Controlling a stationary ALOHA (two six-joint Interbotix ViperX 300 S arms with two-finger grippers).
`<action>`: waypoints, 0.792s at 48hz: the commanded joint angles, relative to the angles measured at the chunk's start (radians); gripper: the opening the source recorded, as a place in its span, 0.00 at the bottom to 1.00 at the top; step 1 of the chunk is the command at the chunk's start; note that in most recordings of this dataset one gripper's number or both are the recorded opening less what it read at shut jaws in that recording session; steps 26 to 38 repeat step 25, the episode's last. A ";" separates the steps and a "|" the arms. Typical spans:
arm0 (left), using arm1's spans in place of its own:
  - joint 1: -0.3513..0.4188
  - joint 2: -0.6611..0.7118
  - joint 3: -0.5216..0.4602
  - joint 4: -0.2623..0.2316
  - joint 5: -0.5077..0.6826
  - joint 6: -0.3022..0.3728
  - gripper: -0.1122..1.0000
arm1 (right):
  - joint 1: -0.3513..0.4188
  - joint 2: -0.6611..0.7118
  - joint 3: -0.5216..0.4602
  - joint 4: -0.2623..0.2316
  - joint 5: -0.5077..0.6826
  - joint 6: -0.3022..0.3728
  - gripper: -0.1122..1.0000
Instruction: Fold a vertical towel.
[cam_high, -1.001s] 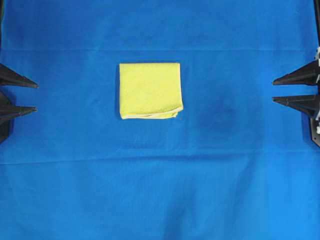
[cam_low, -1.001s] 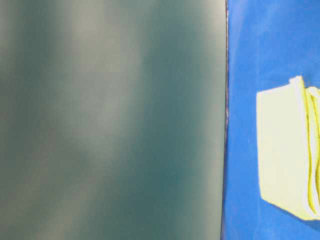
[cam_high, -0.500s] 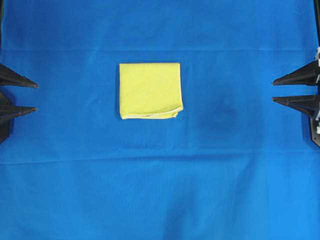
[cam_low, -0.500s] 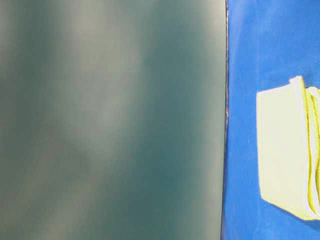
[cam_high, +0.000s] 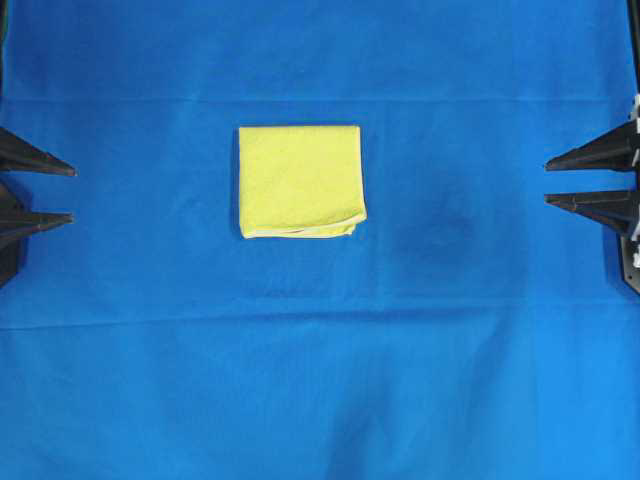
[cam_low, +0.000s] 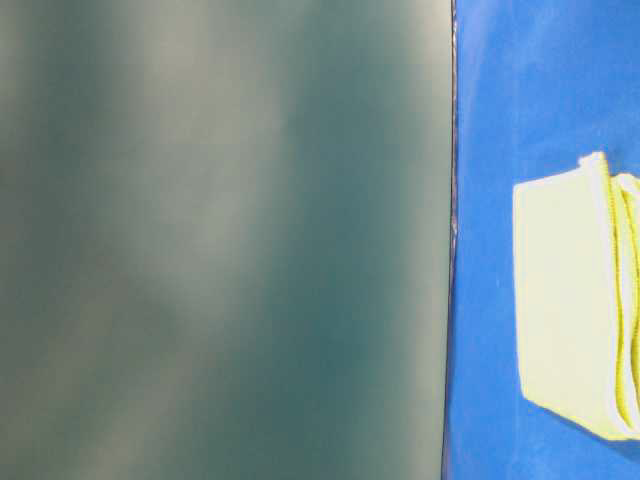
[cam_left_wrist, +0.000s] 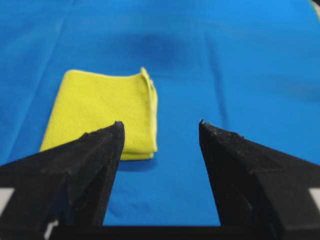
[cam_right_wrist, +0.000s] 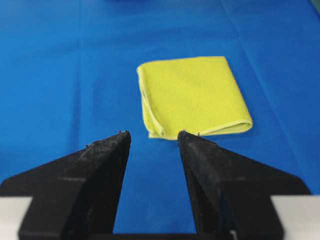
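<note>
Presently:
- Left gripper (cam_high: 72, 193): at the left edge of the overhead view, level, jaws spread, nothing between them.
- Right gripper (cam_high: 546, 181): at the right edge, level, jaws spread, likewise bare.
- Towel (cam_high: 300, 180): yellow, folded into a near-square, layered edges along one side, flat on the blue cloth (cam_high: 320, 380) covering the desk, between both grippers and well apart from each.

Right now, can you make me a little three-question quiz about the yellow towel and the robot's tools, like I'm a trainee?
1. True or false: the towel is already folded into a small stack.
2. What is the left tool holding? A) the towel B) nothing C) the blue cloth
3. Fill in: the right tool is ____ (open/shut).

Key:
1. True; layered edges show along one side.
2. B; it is open, away from the towel.
3. Open, and not touching the towel.
</note>
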 joint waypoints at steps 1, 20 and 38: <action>0.003 0.006 -0.012 0.000 -0.009 -0.002 0.63 | -0.002 0.008 -0.009 0.000 0.000 0.002 0.55; 0.003 0.006 -0.011 0.002 -0.009 -0.002 0.63 | -0.002 0.008 -0.009 0.000 0.006 0.002 0.55; 0.003 0.006 -0.012 0.002 -0.009 -0.002 0.63 | -0.002 0.008 -0.009 0.002 0.006 0.002 0.55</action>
